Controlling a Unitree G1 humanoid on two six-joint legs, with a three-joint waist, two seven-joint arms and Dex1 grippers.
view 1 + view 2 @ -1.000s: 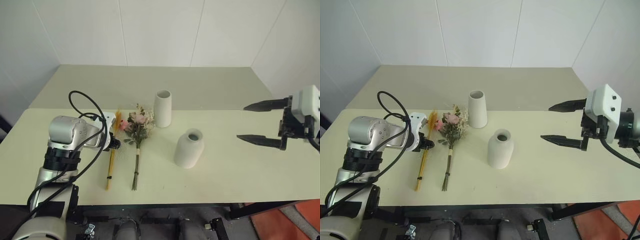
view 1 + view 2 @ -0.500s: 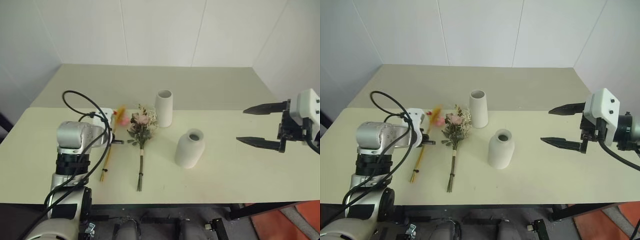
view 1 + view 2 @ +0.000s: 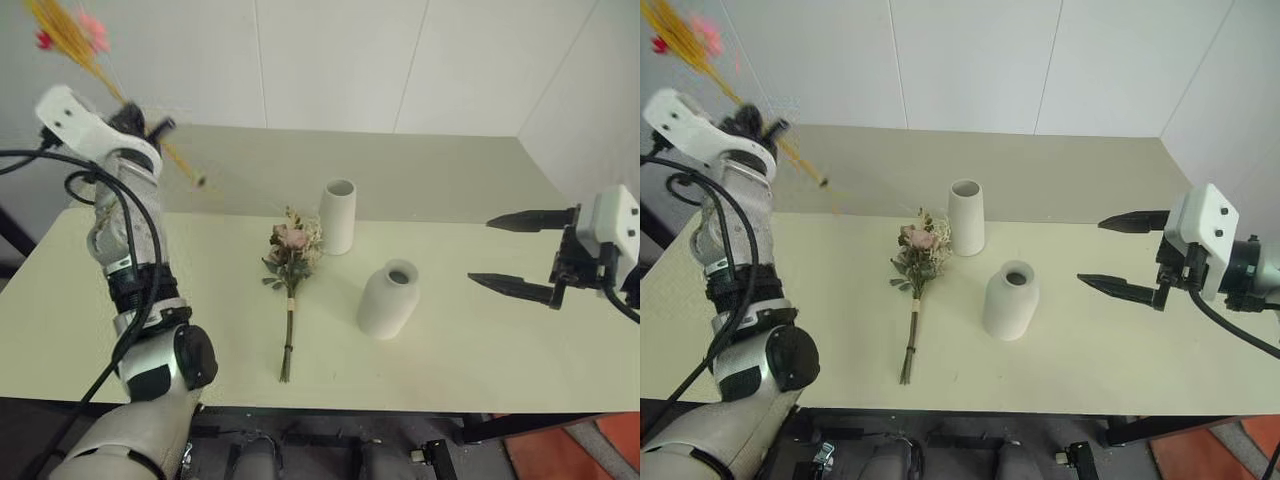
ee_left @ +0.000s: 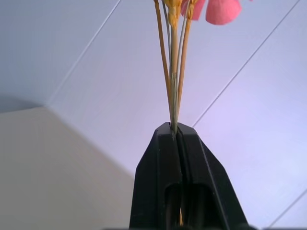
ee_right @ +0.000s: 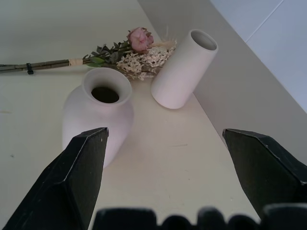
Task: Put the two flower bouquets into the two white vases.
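**Wheat bunch gripped and aloft; rose bunch on table; both vases empty**

Head views. The left gripper (image 3: 140,125) is raised high at the far left, well above the table (image 3: 480,350). Its fingers are clamped on the stems of the wheat bunch (image 3: 70,35). The yellow heads and a red-pink bloom point up and away from the tall vase (image 3: 338,216); the stem ends stick out on the vase side of the gripper. The bunch is blurred. The rose bunch (image 3: 292,275) lies flat on the table, just left of the tall vase, blooms toward the back wall, stems toward the front edge. It touches neither vase. The round vase (image 3: 388,299) stands upright, near the tall vase, to its right and closer to the front edge. Both vases are apart from each other. The right gripper (image 3: 520,255) hangs above the table, well to the right of the tall vase, fingers spread wide, holding nothing.

Left wrist view. The two black fingers (image 4: 158,163) are pressed together with the thin yellow stems of the wheat bunch (image 4: 173,72) pinched between their tips. A pink bloom (image 4: 221,9) shows at the far end of the stems. Behind is wall panelling.

Right wrist view. The fingers (image 5: 81,165) stand wide apart and empty. Beyond the left finger's tip stands the round vase (image 5: 98,115), mouth dark and empty. The tall vase (image 5: 184,69) is just beyond it, also empty. The rose bunch (image 5: 120,55) lies past the round vase, its white filler right beside the tall vase's base.
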